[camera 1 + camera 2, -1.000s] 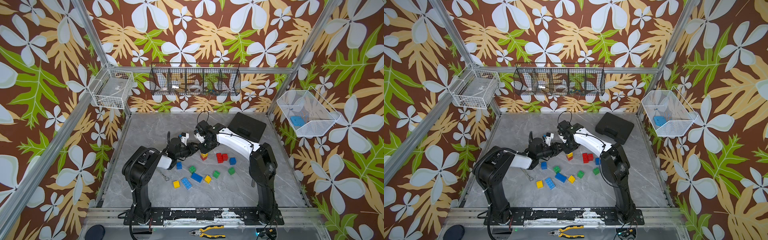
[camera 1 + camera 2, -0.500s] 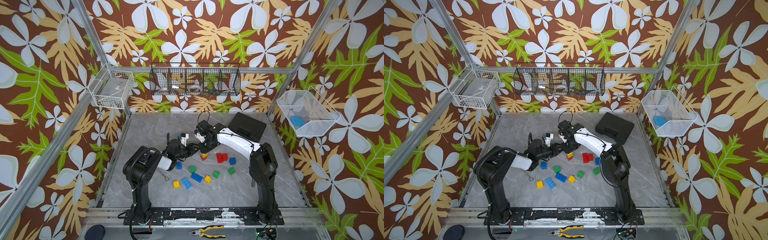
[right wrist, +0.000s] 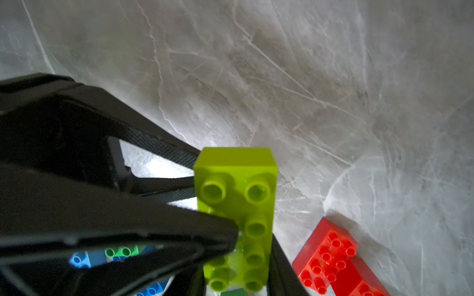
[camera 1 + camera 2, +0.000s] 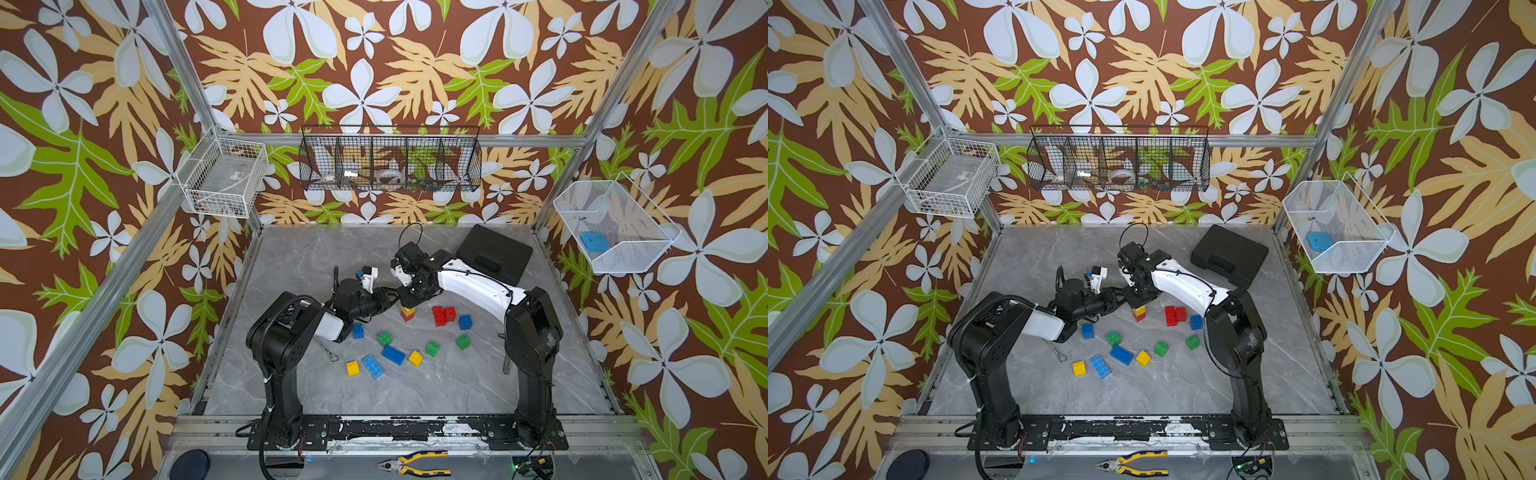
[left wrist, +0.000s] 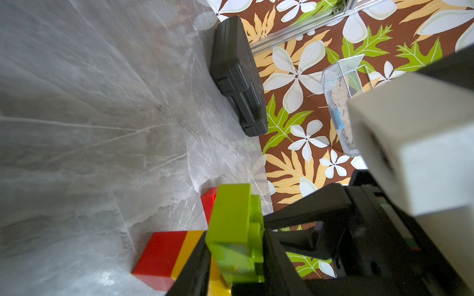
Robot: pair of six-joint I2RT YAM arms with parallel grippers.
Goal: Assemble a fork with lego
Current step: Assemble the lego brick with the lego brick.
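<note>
Our left fingers had drawn closer together around the lime-green brick since the earlier frame; we could not tell whether they had clamped it yet. Our right fingers gripped its long sides, holding it above the bench, close by the red-and-yellow stack at mid-frame in both top views. We judged that the left grip should be firm before the right released.
</note>
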